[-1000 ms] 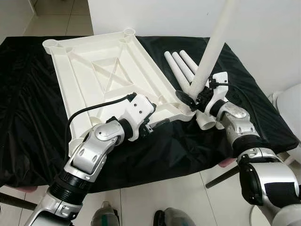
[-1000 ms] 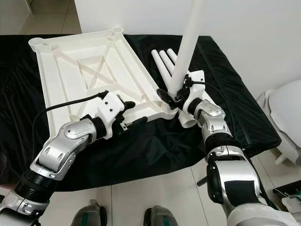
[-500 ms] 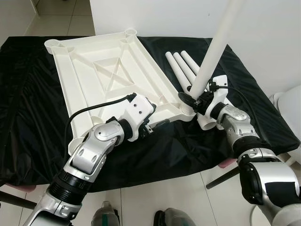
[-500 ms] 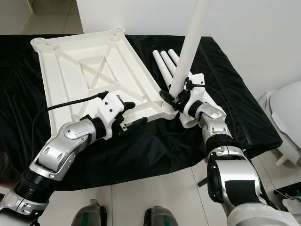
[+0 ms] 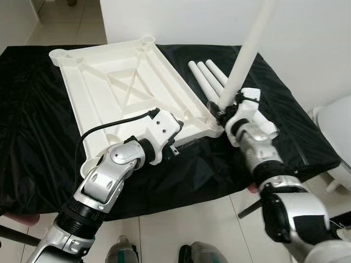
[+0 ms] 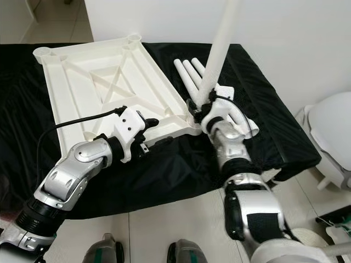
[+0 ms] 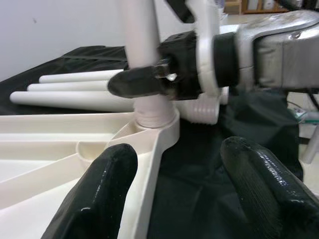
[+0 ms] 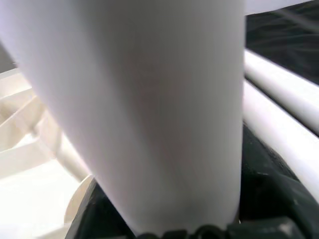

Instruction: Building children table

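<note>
A white plastic tabletop point(image 5: 118, 90) lay upside down, ribs showing, on a bench draped in black cloth point(image 5: 33, 137), its long side running from the far left corner toward the near right. At the tabletop's near right corner the right gripper point(image 5: 224, 107) was clamped on a white table leg point(image 5: 245, 55), which stood nearly upright, leaning slightly away from the robot, with its lower end seated in the round corner socket point(image 7: 158, 122). The left gripper point(image 5: 178, 147) rested at the tabletop's near edge, its two black fingers point(image 7: 102, 194) spread apart and holding nothing, one over the white rim and the other over the cloth. Three more white legs point(image 5: 205, 76) lay side by side on the cloth just beyond the socket, toward the bench's far right. A white chair point(image 6: 329, 131) stood past the bench's right edge.
</note>
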`<state>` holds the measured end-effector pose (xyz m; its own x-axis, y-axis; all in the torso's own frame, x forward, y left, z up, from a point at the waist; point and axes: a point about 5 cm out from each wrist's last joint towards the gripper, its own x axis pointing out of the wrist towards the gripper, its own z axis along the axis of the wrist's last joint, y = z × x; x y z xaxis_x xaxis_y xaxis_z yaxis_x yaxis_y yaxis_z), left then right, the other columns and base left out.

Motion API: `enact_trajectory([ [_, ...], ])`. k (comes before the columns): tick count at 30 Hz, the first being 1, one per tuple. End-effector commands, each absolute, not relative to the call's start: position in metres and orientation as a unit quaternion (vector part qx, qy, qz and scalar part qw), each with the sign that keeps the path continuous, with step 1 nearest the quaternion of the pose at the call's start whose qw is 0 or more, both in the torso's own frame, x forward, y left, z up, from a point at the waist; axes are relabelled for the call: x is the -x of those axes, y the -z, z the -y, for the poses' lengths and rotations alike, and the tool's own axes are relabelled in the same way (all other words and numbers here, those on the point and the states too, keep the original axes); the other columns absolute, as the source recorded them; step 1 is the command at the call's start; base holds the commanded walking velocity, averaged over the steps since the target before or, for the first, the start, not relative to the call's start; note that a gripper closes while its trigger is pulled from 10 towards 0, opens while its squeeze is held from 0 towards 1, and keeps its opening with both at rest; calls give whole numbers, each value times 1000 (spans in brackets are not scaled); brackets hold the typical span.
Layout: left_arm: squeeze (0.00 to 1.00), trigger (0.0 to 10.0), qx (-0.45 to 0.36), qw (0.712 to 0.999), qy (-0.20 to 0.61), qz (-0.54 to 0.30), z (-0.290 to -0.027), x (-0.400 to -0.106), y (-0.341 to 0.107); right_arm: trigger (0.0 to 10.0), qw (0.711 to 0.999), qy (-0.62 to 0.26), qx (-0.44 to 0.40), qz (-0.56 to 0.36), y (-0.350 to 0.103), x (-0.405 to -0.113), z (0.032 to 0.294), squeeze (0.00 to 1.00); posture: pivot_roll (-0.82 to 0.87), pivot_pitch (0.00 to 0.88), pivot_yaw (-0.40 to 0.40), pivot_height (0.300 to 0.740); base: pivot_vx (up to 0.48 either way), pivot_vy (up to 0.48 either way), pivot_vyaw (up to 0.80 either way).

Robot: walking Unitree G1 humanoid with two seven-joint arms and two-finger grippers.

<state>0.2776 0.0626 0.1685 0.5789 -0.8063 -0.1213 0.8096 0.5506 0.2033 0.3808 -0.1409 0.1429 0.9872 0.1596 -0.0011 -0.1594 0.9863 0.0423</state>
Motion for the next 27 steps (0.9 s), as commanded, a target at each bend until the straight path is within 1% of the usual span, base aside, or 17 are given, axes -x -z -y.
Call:
enact_trajectory([
  [1, 0, 10000, -122, 861, 495, -7, -58, -273, -170, 0, 998, -34, -45, 18, -154, -384, 143, 0, -27, 0, -34, 740, 0, 0, 0],
  [3, 0, 10000, -120, 860, 496, -7, -57, -273, -170, 0, 998, -1, -61, 15, -154, -383, 133, 0, -28, 0, -35, 740, 0, 0, 0],
  [6, 0, 10000, -118, 859, 497, -7, -55, -272, -170, 0, 997, 12, -75, 15, -154, -382, 126, 0, -27, 0, -37, 740, 0, 0, 0],
  [10, 0, 10000, -117, 860, 496, -6, -56, -273, -171, 0, 996, 21, -81, 10, -153, -380, 130, 0, -25, 0, -38, 740, 0, 0, 0],
  [11, 0, 10000, -117, 861, 496, -6, -56, -273, -171, 3098, 997, 22, -80, 7, -152, -380, 133, 0, -26, 0, -38, 740, 0, 0, 0],
  [12, 0, 10000, -117, 861, 495, -6, -57, -273, -171, 10000, 996, 12, -84, 6, -152, -380, 135, 0, -25, 0, -39, 740, 0, 0, 0],
  [16, 0, 10000, -117, 861, 495, -6, -57, -273, -171, 10000, 996, -19, -89, 14, -155, -379, 137, 0, -28, 0, -39, 740, 0, 0, 0],
  [17, 0, 10000, -117, 861, 495, -5, -56, -273, -171, 10000, 995, -31, -91, 18, -157, -378, 140, 1000, -31, 0, -36, 740, 0, 0, 0],
  [22, 0, 10000, -116, 861, 494, -5, -56, -273, -171, 10000, 995, -40, -93, 20, -158, -377, 142, 1000, -31, 0, -36, 740, 0, 0, 0],
  [25, 0, 10000, -116, 859, 498, -6, -55, -273, -170, 10000, 987, -145, -71, 25, -162, -374, 153, 1000, -40, 0, -36, 740, 0, 0, 0],
  [26, 0, 10000, -116, 859, 498, -6, -55, -273, -170, 10000, 987, -145, -71, 25, -162, -374, 153, 1000, -40, 0, -36, 740, 0, 0, 0],
  [27, 0, 10000, -115, 859, 499, -6, -54, -273, -170, 10000, 984, -162, -67, 25, -163, -373, 156, 1000, -40, 0, -36, 740, 0, 0, 0],
])
